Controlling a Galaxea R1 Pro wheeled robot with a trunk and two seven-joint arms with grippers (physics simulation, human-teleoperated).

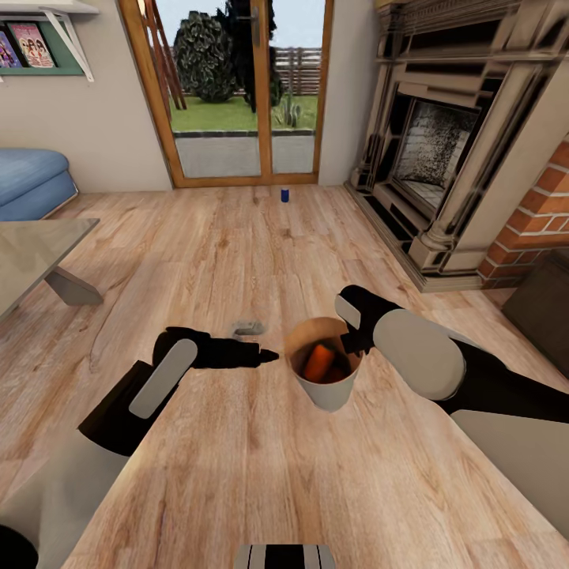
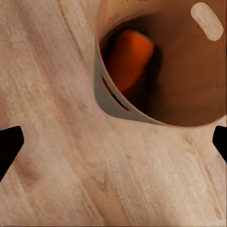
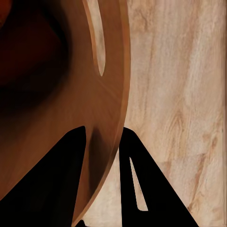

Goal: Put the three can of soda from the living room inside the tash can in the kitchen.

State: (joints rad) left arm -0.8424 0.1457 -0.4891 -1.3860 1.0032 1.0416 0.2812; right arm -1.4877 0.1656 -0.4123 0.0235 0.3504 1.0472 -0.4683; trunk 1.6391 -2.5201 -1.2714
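The tash can (image 1: 328,393), pale outside and coppery brown inside, hangs tilted just above the wood floor. An orange can of soda (image 1: 318,362) lies inside it, and the left wrist view shows that can (image 2: 130,56) deep in the bin (image 2: 106,101). My right gripper (image 1: 352,341) is shut on the bin's rim. In the right wrist view its fingers (image 3: 106,130) straddle the wall (image 3: 109,71). My left gripper (image 1: 269,357) stands open and empty just left of the bin, its fingertips (image 2: 113,137) wide apart. A dark blue can of soda (image 1: 284,194) stands far off on the floor, by the glass door.
This is the living room. A glass-topped low table (image 1: 32,253) and a blue sofa (image 1: 28,178) are at left. A dark fireplace (image 1: 442,150), a brick wall (image 1: 537,205) and a dark box (image 1: 545,304) line the right. A small grey object (image 1: 249,325) lies on the floor.
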